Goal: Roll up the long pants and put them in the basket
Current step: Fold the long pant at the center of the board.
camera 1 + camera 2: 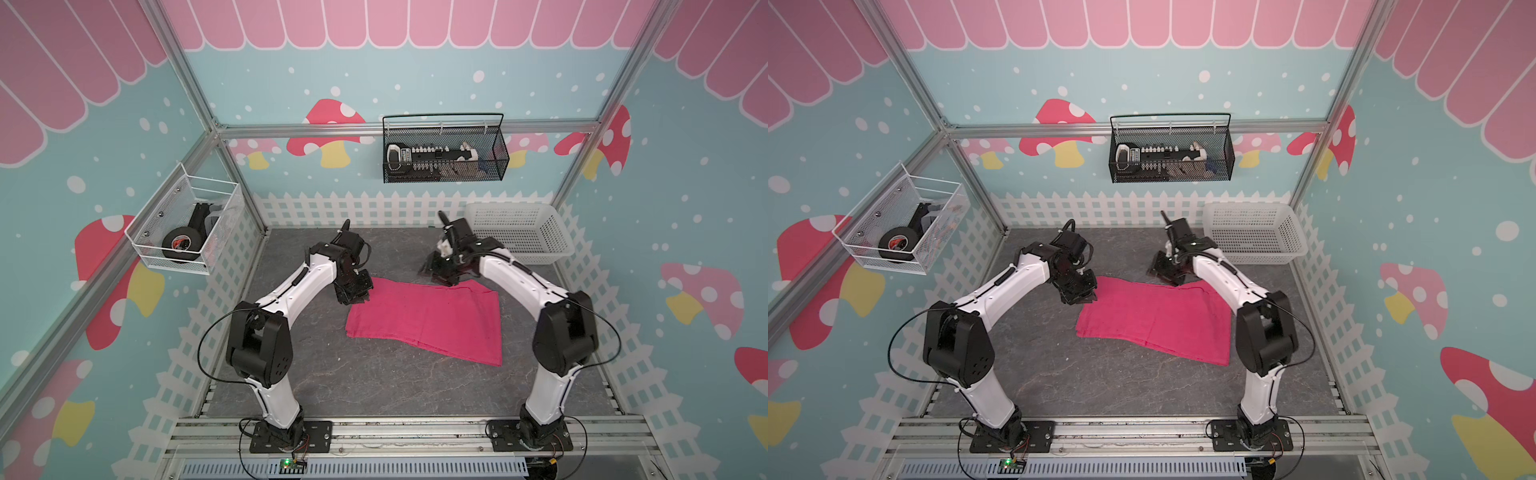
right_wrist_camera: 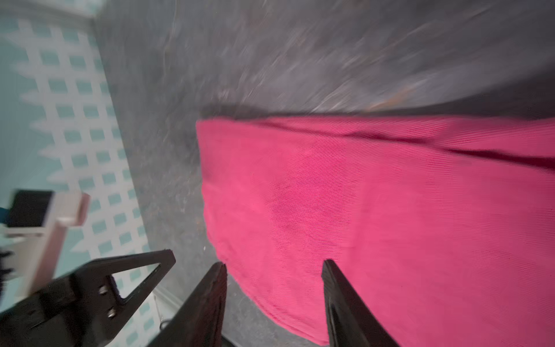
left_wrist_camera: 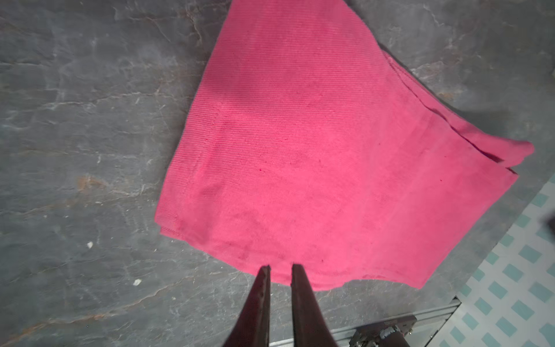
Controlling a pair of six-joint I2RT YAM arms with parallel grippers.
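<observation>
The long pants (image 1: 428, 320) (image 1: 1158, 320) lie folded into a flat hot-pink slab on the dark table, in both top views. My left gripper (image 1: 360, 296) (image 1: 1084, 296) hovers at the slab's far left corner. In the left wrist view its fingers stand a narrow gap apart (image 3: 280, 266) over the cloth's edge (image 3: 330, 150), with nothing between them. My right gripper (image 1: 432, 271) (image 1: 1162, 272) hangs over the middle of the far edge, open. In the blurred right wrist view its jaws (image 2: 274, 263) straddle the edge of the cloth (image 2: 375, 210) without touching it.
A white plastic basket (image 1: 519, 232) (image 1: 1254, 232) stands at the table's far right corner, behind the right arm. A black wire basket (image 1: 444, 153) hangs on the back wall and a white wire basket (image 1: 187, 224) on the left wall. Dark marbled table (image 1: 353, 382) surrounds the pants.
</observation>
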